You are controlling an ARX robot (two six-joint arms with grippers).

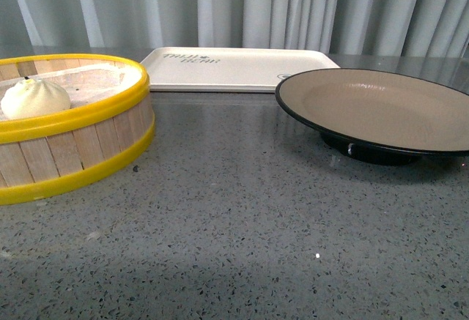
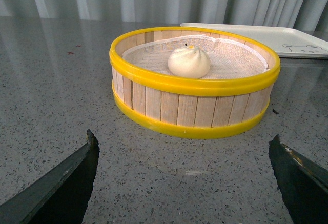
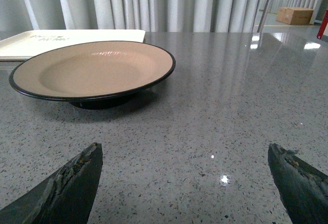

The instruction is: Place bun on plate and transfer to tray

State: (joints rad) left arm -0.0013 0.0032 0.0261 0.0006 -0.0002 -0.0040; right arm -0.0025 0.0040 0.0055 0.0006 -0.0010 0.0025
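Observation:
The white pleated bun (image 1: 34, 98) lies inside a yellow-rimmed wooden steamer basket (image 1: 88, 148) at the left; it also shows in the left wrist view (image 2: 189, 62). The tan plate (image 1: 381, 108) with a black rim stands empty at the right, and shows in the right wrist view (image 3: 95, 70). The off-white tray (image 1: 234, 67) with dark lettering lies behind, between them. My left gripper (image 2: 183, 147) is open and empty, short of the basket (image 2: 195, 108). My right gripper (image 3: 184, 152) is open and empty, short of the plate. Neither arm shows in the front view.
Everything stands on a grey speckled stone tabletop (image 1: 242, 225). Grey curtains (image 1: 242, 5) hang behind the table. A cardboard box (image 3: 297, 15) stands far off in the right wrist view.

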